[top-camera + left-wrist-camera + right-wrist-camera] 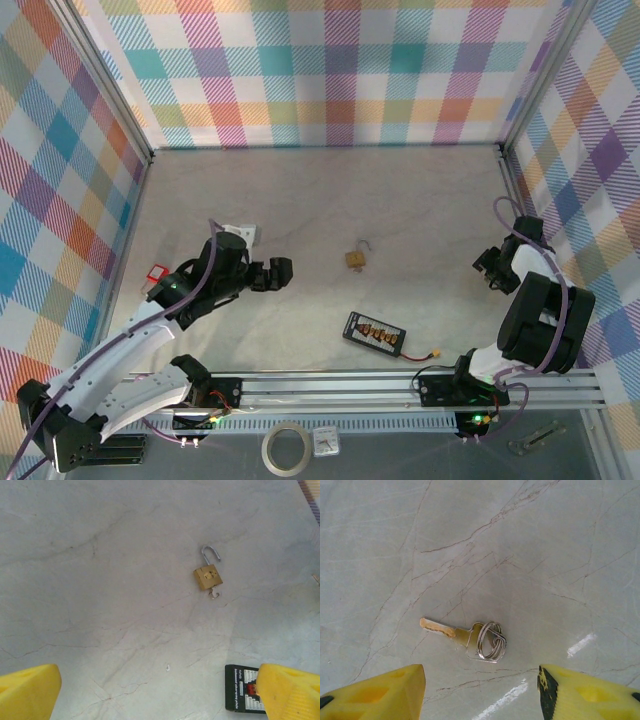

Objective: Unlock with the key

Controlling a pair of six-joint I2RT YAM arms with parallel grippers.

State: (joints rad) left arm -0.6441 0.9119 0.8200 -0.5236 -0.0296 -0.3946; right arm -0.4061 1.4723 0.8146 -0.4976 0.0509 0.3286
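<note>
The brass padlock [208,576] lies flat mid-desk with its shackle swung open. The key [214,594] pokes out of the bottom of the padlock's body, touching it, and as far as I can tell it's seated in the keyway. My read is that the unlock itself looks done on this one.

The left hand [282,272] sits just left of the padlock, fingers spread wide with nothing in them. The right hand [486,265] is well off to the padlock's right, part open and also empty. It hovers over a second key [465,635] on a wire ring, which lies flat on the desk [430,200].

If that ring key is the next grab, it's thin and flush with the desk, so I reckon pinching the blade would just make it skate. I'd drop the fingers either side of the bow-and-ring end, where there's a bit of height. That end is about centred between them, so come straight down and close slowly.

There's plenty of bare desk between the padlock and the right hand, and behind the padlock up to the back wall [330,70]. The plaid side wall [580,200] stands close beyond the right hand, so swinging outward there is limited. A black tester [372,333] lies near the padlock on its near side, with the metal rail [400,385] beyond it, so I'd avoid low sweeps through that spot. I'd also keep clear of the padlock itself, since a knock could shake the key loose.
</note>
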